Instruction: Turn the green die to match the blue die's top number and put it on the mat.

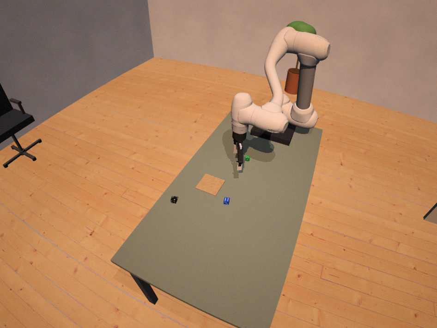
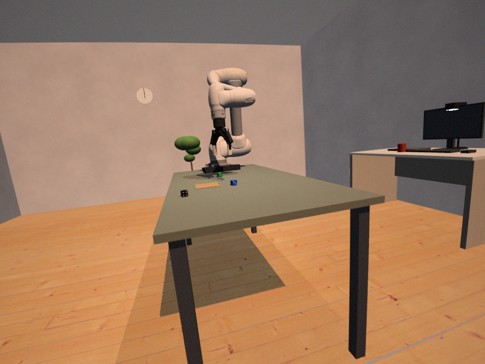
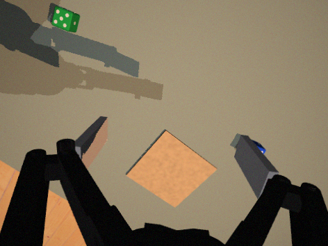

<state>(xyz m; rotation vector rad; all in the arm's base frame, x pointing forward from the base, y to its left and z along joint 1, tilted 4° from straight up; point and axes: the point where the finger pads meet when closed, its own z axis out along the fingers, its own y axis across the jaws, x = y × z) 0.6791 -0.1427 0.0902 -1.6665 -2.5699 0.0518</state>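
Observation:
The green die [image 1: 247, 158] lies flat on the table near the arm's base; in the wrist view [image 3: 65, 18] it sits at the top left and shows five on top. The blue die [image 1: 226, 200] lies on the table right of the tan mat [image 1: 210, 184]; in the wrist view [image 3: 260, 147] it is mostly hidden behind my right finger. My gripper [image 1: 239, 166] is open and empty, raised above the table between the green die and the mat. In the wrist view the mat [image 3: 171, 168] lies below the spread fingers.
A black die [image 1: 173, 199] lies left of the mat near the table's left edge. The arm's base [image 1: 273, 134] stands at the far end of the table. A chair [image 1: 12, 130] and a desk with a monitor [image 2: 453, 126] stand away from the table.

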